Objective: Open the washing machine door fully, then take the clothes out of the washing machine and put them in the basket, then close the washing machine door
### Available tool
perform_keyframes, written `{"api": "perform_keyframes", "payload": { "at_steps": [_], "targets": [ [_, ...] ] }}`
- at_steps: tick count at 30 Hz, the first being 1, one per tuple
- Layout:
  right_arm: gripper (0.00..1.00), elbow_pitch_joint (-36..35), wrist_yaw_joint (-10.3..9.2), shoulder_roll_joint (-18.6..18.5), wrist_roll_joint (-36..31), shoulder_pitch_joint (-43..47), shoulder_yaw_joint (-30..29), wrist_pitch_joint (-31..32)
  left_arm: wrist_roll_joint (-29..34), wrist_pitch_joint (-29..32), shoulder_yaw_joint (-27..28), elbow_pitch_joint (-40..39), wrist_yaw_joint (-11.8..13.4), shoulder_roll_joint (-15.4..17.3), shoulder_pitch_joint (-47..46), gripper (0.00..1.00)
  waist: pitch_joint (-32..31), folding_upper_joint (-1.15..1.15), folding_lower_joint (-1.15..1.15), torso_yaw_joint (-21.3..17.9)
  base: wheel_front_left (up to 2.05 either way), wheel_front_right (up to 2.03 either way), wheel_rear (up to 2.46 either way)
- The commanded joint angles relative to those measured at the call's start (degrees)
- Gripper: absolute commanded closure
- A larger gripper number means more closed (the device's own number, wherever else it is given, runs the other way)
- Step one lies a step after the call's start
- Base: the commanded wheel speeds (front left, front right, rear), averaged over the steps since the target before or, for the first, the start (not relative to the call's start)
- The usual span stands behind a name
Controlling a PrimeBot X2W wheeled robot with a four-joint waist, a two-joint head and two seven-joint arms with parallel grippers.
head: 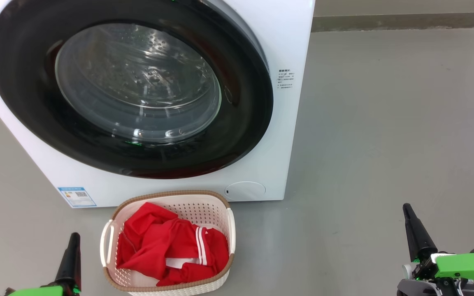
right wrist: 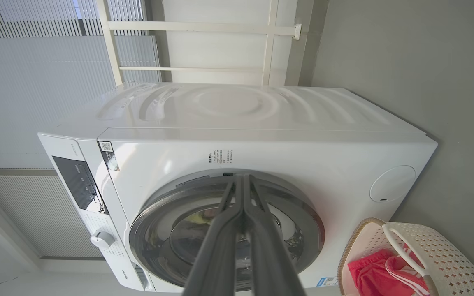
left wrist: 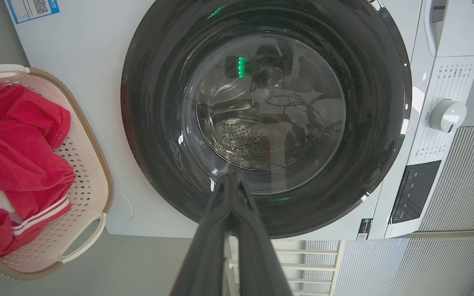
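The white washing machine (head: 286, 49) stands on the floor with its round black-rimmed door (head: 27, 94) shut flat against the front; the steel drum shows through the glass. Red clothes (head: 167, 246) with white stripes lie in the cream basket (head: 204, 207) just in front of the machine. My left gripper (head: 73, 236) is shut at the lower left, beside the basket's left handle. My right gripper (head: 407, 207) is shut at the lower right, well clear of the basket. In the left wrist view the door (left wrist: 146, 123) faces my shut gripper (left wrist: 231, 176). The right wrist view shows the machine (right wrist: 303, 152) and the basket (right wrist: 447, 255).
Grey floor (head: 385, 123) lies open to the right of the machine. A small round cover (head: 245, 190) sits low on the machine's front, with a blue label (head: 76, 196) at the lower left. A control dial (left wrist: 447, 115) and dark panel (left wrist: 416, 191) sit above the door.
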Motion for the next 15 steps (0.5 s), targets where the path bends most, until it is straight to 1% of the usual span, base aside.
{"api": "perform_keyframes", "payload": {
  "at_steps": [1, 15],
  "targets": [
    [1.00, -1.7, 0.09, 0.0, 0.0, -0.6, 1.0, 0.5, -0.2, 0.4, 2.0, -1.5, -0.2, 0.8, -2.2, 1.00, 0.0, 0.00, 0.00, 0.0, 0.00, 0.00, 0.00],
    [1.00, -1.7, 0.09, 0.0, -0.1, -0.6, 0.9, 0.6, -0.2, 0.4, 2.0, -1.5, -0.2, 0.8, -2.2, 1.00, 0.0, 0.00, 0.00, 0.0, 0.00, 0.00, 0.00]
  ]
}}
